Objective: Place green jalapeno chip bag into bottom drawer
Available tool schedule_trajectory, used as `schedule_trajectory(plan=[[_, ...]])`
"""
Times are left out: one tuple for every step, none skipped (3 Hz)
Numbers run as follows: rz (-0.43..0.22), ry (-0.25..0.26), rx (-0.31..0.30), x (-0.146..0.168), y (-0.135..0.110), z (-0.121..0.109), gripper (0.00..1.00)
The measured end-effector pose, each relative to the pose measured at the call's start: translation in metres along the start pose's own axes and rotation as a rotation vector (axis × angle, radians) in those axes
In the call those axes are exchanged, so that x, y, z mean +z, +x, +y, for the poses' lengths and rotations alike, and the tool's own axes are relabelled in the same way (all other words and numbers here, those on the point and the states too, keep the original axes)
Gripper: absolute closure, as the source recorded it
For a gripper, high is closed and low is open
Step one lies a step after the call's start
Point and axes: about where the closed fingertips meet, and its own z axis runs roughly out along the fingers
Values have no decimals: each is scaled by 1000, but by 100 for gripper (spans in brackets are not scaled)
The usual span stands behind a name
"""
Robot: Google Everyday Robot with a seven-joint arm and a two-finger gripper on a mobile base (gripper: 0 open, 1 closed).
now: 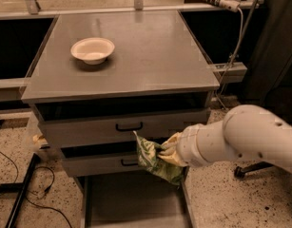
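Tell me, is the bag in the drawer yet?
Out: the chip bag hangs from the pincer, above the pulled-out bottom drawer.

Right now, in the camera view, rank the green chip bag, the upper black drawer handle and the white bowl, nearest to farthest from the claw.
1. green jalapeno chip bag: held in the claw, low at right.
2. upper black drawer handle: up and left of the claw.
3. white bowl: on the cabinet top, back left.

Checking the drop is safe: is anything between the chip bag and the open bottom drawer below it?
Nothing visible. The gripper holds the chip bag before the drawer fronts, with the bottom drawer pulled out directly beneath.
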Motion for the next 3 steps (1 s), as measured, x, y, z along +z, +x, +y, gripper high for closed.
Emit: schedule_trajectory(plan=[[13,19,22,64,52,-8,100],[-26,71,45,108,85,-23,100],[-103,55,126,146,123,-20,100]])
